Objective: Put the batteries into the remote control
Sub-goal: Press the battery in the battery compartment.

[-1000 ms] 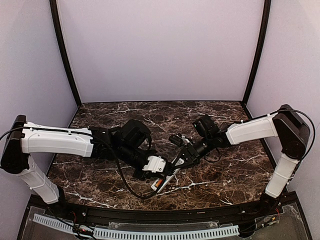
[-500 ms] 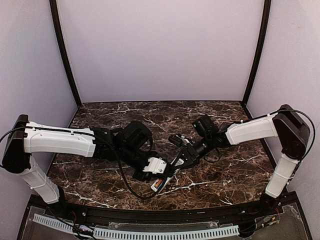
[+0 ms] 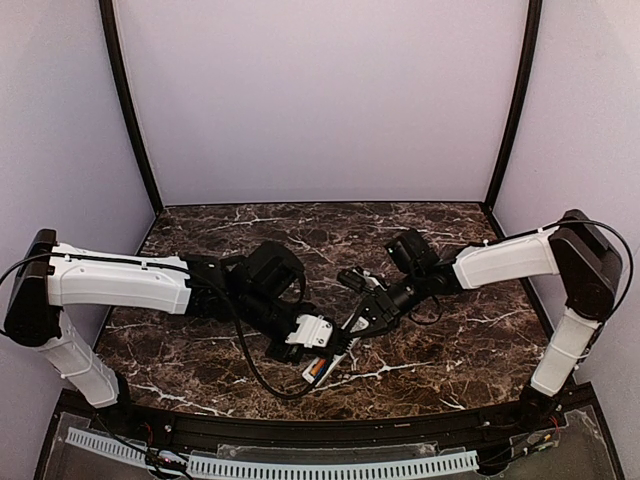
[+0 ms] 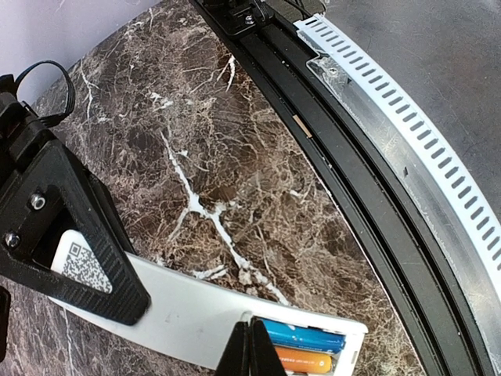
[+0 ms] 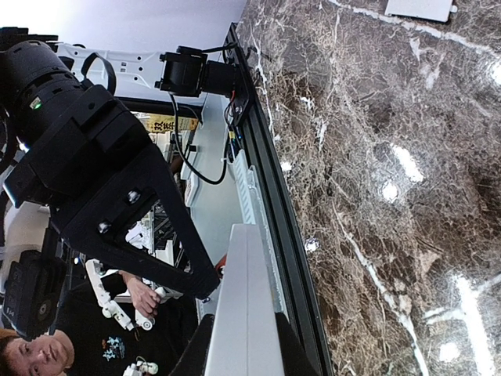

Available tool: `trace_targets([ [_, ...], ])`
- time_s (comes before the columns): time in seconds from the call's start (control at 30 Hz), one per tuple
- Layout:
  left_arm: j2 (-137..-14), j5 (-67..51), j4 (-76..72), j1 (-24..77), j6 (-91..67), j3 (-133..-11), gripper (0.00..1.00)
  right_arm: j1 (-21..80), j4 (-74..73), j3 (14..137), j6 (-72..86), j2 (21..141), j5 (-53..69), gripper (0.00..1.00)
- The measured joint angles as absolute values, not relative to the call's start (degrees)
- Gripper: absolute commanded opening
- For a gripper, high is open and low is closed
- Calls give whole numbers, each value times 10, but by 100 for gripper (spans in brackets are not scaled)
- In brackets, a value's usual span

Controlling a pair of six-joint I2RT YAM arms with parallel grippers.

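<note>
The white remote control hangs tilted over the marble, back side up, with its battery bay open at the near end. Both batteries lie side by side in the bay, blue and orange. My right gripper is shut on the remote's far half, and its black finger shows across the remote in the left wrist view. My left gripper is shut with nothing between its tips, which point at the inner end of the bay beside the blue battery. From above, the two grippers meet over the remote.
A small white cover piece lies on the marble table away from the remote. The black rail and slotted white strip run along the table's near edge, close below the remote's battery end.
My left gripper's jaws have closed fully together at the battery bay. The right arm and the remote have stayed still.
</note>
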State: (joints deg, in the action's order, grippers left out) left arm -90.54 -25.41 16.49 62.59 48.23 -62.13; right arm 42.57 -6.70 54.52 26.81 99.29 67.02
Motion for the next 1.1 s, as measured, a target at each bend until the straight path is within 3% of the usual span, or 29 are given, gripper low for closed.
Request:
trace_targets([
  [0.83,-914,-208,183,645,493,-627,3,408,-82,540,263,952,640,0],
  [1.1,-911,-203,214,641,483,-620,16,400,-80,537,262,952,629,0],
])
